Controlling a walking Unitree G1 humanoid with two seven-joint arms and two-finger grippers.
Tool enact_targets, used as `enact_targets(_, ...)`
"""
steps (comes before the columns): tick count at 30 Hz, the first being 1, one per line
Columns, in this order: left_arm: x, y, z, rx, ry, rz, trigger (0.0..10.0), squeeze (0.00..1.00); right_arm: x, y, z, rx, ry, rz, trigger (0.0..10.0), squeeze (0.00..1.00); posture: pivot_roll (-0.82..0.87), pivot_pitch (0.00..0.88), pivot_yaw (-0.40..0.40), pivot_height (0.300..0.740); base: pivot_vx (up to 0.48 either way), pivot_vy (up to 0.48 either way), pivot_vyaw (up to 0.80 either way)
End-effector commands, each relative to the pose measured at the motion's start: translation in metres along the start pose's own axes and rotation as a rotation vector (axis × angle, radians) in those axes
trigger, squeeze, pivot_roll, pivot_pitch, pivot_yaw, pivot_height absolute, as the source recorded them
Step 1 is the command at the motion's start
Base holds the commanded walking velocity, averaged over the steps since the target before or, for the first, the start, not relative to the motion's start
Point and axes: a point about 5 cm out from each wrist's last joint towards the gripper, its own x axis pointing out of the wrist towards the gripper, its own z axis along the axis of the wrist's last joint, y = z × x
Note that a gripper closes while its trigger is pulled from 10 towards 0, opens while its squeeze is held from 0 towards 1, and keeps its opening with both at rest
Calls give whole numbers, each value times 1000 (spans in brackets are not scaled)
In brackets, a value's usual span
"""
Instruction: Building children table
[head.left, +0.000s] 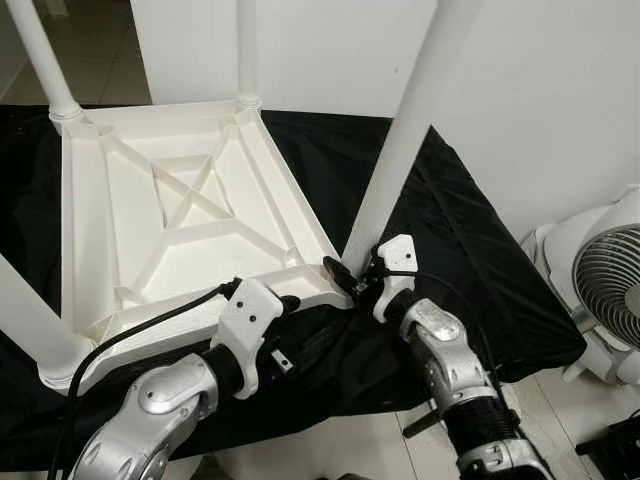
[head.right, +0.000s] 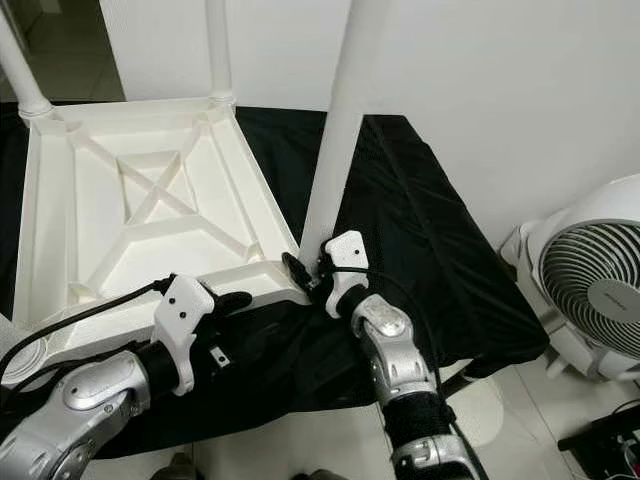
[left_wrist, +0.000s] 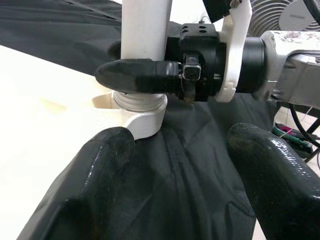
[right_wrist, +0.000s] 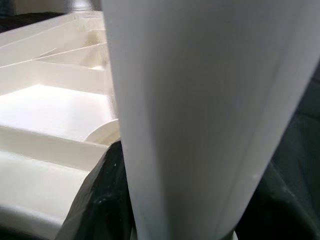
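I hold the right tool (head.left: 362, 275) closed around the white leg (head.left: 405, 140) just above its socket on the upturned tabletop (head.left: 120, 200) to seat it, while my left tool (left_wrist: 185, 165) waits open beside that corner.

**Colour survey: white table parts on black cloth**

Table top (head.left: 190, 215): white, inverted, plain ribbed underside with an X-shaped brace. 4 legs, including the near-corner leg (head.left: 405, 140): white, unpatterned. Cloth (head.left: 470, 260): solid black. Left gripper (left_wrist: 180, 200): glossy black fingers, white mount. Right gripper (head.left: 352, 275): black fingers, white bracket. Both arms: silver, with black cabling. Fan (head.right: 590, 275): white housing, grey grille. Wall (head.left: 540, 90): white. Floor (head.left: 570, 410): pale tiles.
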Motion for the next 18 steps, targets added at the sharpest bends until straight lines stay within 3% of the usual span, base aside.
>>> enact_targets(1, 3, 0, -3, -14, 11, 13, 10000, 0, -4, 0, -13, 13, 73, -104, 0, 0, 177, 84, -110, 740, 0, 0, 0)
enact_targets(2, 3, 0, -3, -16, 10, 11, 10000, 0, -2, 9, -13, 29, 73, -135, 0, 0, 178, 86, -109, 740, 0, 0, 0)
enact_targets(8, 3, 0, -3, -16, 10, 9, 10000, 0, -1, 22, -10, 44, 71, -179, 0, 0, 179, 88, -108, 740, 0, 0, 0)
enact_targets(9, 3, 0, -3, -16, 12, 11, 10000, 0, -1, 27, -8, 51, 74, -182, 3137, 0, 180, 88, -107, 740, 0, 0, 0)
enact_targets(10, 3, 0, -3, -16, 12, 11, 10000, 0, -1, 27, -8, 51, 74, -182, 3137, 0, 180, 88, -107, 740, 0, 0, 0)
enact_targets(11, 3, 0, -3, -16, 12, 11, 10000, 0, -2, 27, -7, 59, 75, -184, 6353, 0, 180, 88, -107, 740, 0, 0, 0)
enact_targets(12, 3, 0, -4, -15, 13, 11, 10000, 0, -2, 26, -6, 65, 75, -186, 6353, 0, 180, 88, -107, 740, 0, 0, 0)
enact_targets(13, 3, 0, -4, -16, 13, 10, 10000, 0, -3, 24, -4, 69, 64, -181, 10000, 902, 180, 85, -110, 740, 0, 0, 0)
enact_targets(14, 3, 0, -4, -16, 13, 10, 10000, 0, -3, 23, -2, 69, 57, -176, 10000, 902, 180, 85, -110, 740, 0, 0, 0)
enact_targets(15, 3, 0, -4, -16, 13, 10, 10000, 0, -4, 21, 1, 67, 46, -165, 10000, 1000, 179, 80, -114, 740, 0, 0, 0)
enact_targets(18, 4, 1, -4, -16, 13, 10, 10000, 0, -4, 19, 3, 66, 39, -158, 10000, 1000, 179, 80, -114, 740, 0, 0, 0)
